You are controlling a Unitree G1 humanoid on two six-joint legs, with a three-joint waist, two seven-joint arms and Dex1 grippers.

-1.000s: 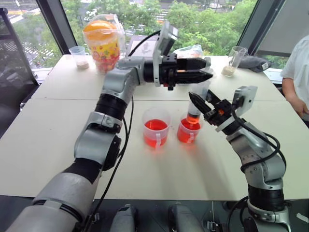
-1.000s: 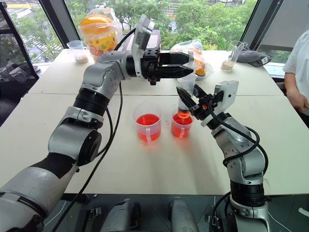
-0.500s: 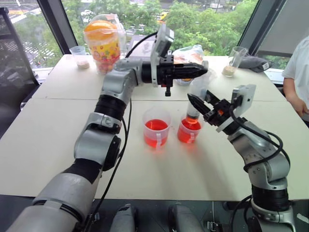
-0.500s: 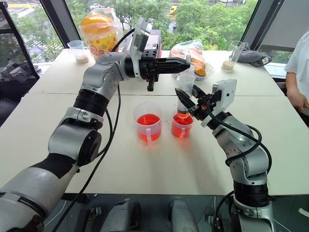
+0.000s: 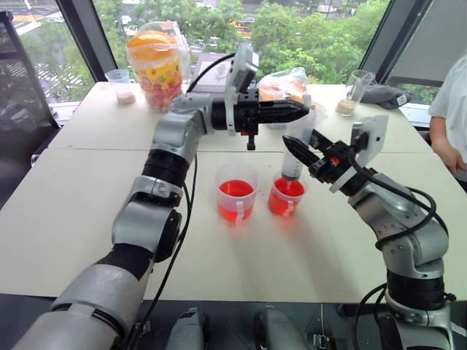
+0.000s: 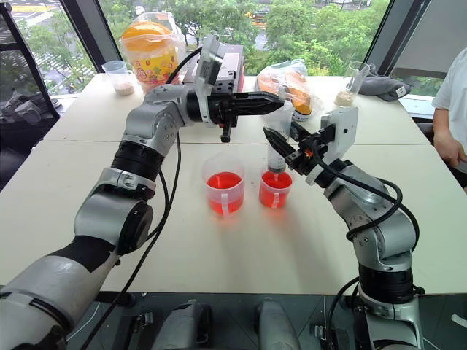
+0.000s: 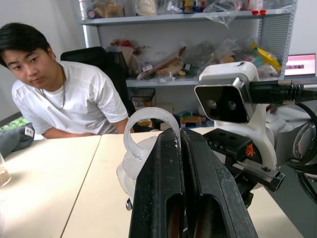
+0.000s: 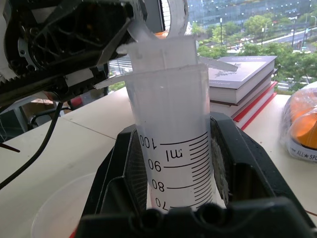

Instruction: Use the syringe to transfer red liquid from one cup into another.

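Two clear plastic cups tinted red by the bright red-orange liquid inside them stand side by side on the pale tabletop, and the large clear plastic syringe with printed black volume marks stands upright over the smaller cup, its nozzle end pointing down into that cup's mouth. The right gripper has its two black fingers clamped on the syringe's barrel, one finger on each side of the marked tube. Above that, at the syringe's top end, the left gripper reaches in level from the side of the wider cup, its black fingers pressed together on the translucent white ring of the plunger. The wider cup sits just beside the smaller cup, on the side of the left arm, untouched by either gripper. Farther from the syringe, at the table's far edge, stand a tall jar of orange and yellow snacks, a small clear cup with pale grains, a stack of books and a crinkled bag of orange items. Beyond the table's end sits a person in a white shirt.
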